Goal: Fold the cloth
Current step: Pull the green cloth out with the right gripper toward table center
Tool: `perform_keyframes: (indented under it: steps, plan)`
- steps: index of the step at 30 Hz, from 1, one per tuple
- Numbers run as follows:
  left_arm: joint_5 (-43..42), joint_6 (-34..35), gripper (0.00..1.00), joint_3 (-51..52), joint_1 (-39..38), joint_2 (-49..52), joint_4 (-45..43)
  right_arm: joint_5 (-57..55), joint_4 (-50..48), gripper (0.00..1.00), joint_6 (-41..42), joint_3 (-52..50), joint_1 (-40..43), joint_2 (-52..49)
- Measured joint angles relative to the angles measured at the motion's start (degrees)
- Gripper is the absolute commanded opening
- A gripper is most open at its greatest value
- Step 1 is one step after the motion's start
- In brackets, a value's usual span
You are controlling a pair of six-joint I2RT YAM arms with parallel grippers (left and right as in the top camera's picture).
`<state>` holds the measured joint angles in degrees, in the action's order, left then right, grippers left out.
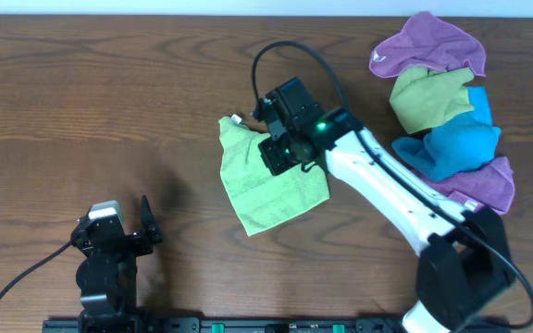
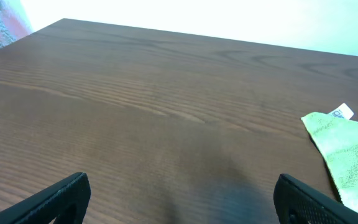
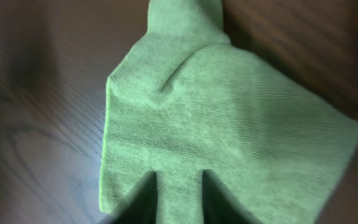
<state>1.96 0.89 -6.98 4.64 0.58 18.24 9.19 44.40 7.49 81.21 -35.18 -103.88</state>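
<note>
Fuzzy lime cloth [image 1: 271, 190] lies rumpled mid-table on the dark woodgrain table [image 1: 109, 92], white tag [image 2: 340, 112] at one corner. Right gripper [image 3: 180, 199] hovers above it; left gripper [image 2: 182, 202] is spread wide, well apart. Purple cloth [image 1: 424, 46], olive cloth [image 1: 428, 97] and blue cloth [image 1: 456, 143] sit heaped nearby.

I've got the lime-green cloth [image 1: 271, 194] lying below my right gripper's [image 3: 179, 190] fingers. It's fuzzy, plain and rumpled, and it fans out ahead of the fingertips, narrowing to a bunched far corner.
</note>
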Motion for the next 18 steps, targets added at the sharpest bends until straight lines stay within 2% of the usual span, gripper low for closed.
perform_keyframes:
  steps: [18]
  plan:
    - [0.0, 0.0, 0.96, 0.0, 0.0, 0.0, 0.0, -0.09, -3.96, 0.01, 1.25, -0.2, -0.26, -1.81]
